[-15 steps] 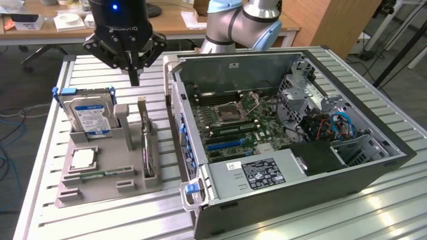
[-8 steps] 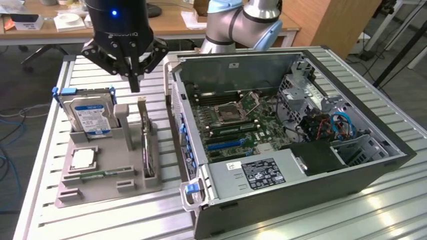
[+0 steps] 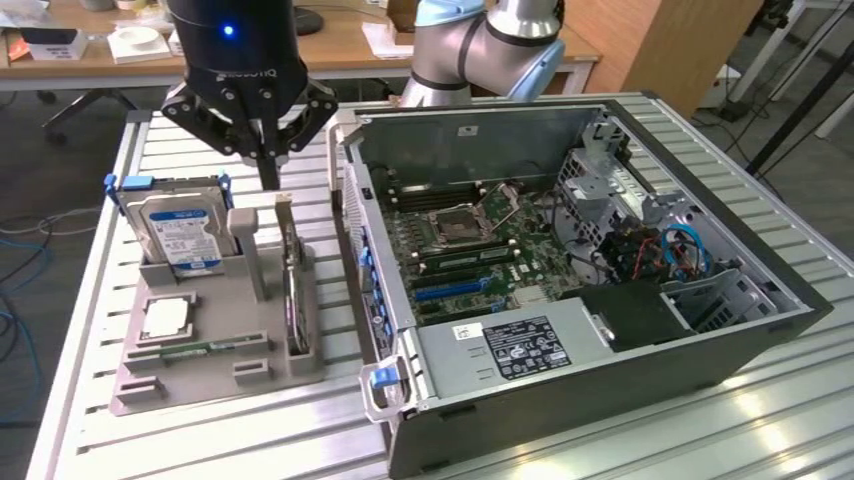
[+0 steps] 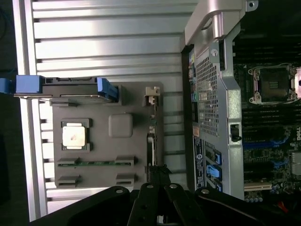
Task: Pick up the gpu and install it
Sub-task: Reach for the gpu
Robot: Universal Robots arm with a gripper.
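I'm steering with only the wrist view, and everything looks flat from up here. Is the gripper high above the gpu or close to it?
Observer: High. The gripper hangs well above the gpu's top edge; they don't touch.
Operator: What's the thing with blue ends?
Observer: A hard drive, standing upright in the gray holder, with a blue-white label on its face.
Operator: What's deeper inside the computer?
Observer: Some blue cables, in the case toward the exterior view's right.
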